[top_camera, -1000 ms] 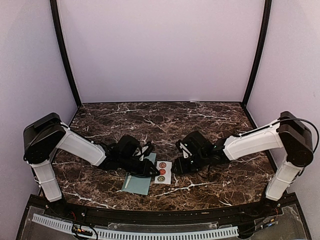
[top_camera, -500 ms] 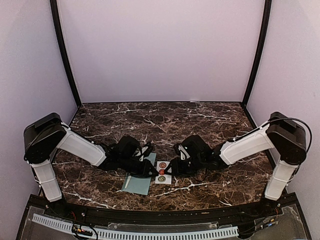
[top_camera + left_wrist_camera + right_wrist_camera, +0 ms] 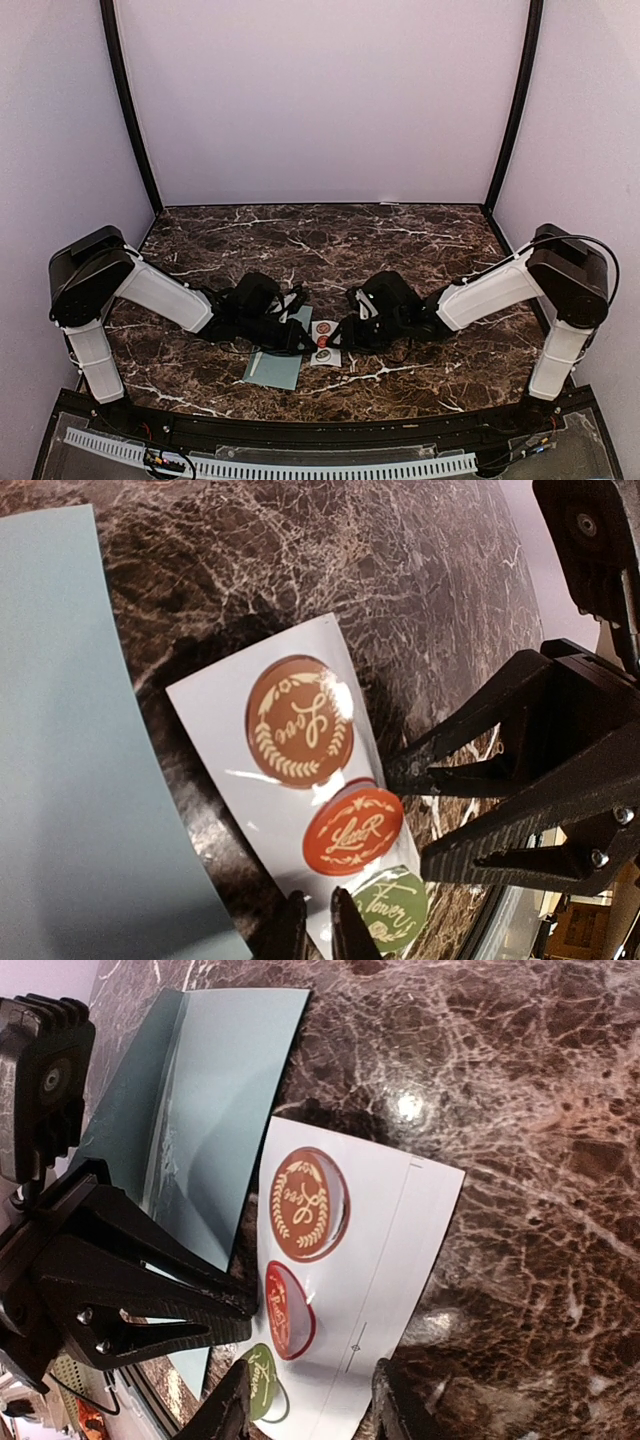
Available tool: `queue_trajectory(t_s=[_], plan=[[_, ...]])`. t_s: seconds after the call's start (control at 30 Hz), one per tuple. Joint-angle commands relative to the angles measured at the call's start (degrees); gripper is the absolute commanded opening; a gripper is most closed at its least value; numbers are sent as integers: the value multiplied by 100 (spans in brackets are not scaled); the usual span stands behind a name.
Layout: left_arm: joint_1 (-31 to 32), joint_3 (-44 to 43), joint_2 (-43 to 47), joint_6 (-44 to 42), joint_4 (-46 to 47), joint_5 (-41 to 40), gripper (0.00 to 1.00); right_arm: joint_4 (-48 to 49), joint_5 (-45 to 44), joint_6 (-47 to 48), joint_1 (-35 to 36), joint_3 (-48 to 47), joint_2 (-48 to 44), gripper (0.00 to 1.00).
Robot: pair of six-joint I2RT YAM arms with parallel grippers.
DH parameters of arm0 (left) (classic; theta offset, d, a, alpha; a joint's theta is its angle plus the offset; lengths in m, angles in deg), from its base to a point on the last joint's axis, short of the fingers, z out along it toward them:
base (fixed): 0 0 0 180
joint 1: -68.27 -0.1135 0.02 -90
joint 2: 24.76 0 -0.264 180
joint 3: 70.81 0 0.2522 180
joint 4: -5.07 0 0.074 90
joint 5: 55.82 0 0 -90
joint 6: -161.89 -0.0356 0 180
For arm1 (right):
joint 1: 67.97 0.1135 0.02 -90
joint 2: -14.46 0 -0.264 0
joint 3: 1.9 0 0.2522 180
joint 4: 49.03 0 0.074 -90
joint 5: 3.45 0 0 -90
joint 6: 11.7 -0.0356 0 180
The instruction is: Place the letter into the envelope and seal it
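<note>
- Envelope (image 3: 272, 368) next, but hands first. What was the left gripper (image 3: 317, 930) doing?
- Jaws nearly together, pinched on the near edge of the sticker sheet (image 3: 210, 745). Only a sliver of white showed between the fingertips.
- Confirmed in the other wrist view?
- Yes. Both black jaws came to a point at the sheet's edge, right beside the red sticker (image 3: 353, 831).
- And the right gripper (image 3: 310, 1400)?
- Released, fingers apart, nothing in them. One finger sat over the green sticker (image 3: 392, 908), the other at the sheet's far edge. From the left wrist view its tips were just beside the red sticker, on the side away from the left jaws.
- What was on the sheet?
- Three round stickers in a row: brown sticker (image 3: 299, 720), red, green. The edge of the sheet facing the envelope looked lifted a little, with shadow under it.
- Okay, where was the envelope?
- Flat on the dark marble table (image 3: 400, 250), near the front edge, on the left arm's side. The left gripper covered its middle in the top view. The sticker sheet was just beside it, toward the right arm.
- Touching?
- Couldn't tell. The edges ran very close.
- Flap open or closed?
- Couldn't tell either. One darker panel, one paler, and no clear fold.
</note>
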Motion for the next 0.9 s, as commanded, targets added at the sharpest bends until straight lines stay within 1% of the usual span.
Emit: queue_trajectory(t_s=[0.0, 0.13, 0.27, 0.4, 0.87], plan=[[4, 142, -174, -47, -366, -62, 10, -901, -388, 260, -23, -161, -253, 38], [12, 134, -192, -57, -366, -47, 10, -1223, -565, 418, -21, -387, -472, 38], [4, 132, -191, -67, -367, -41, 10, -1268, -549, 457, -22, -488, -414, 34], [9, 149, -188, -56, -358, -47, 10, -1038, -376, 452, -26, -506, -200, 30], [6, 129, -206, -62, -378, -33, 9, -674, -218, 526, -99, -694, 279, 22]])
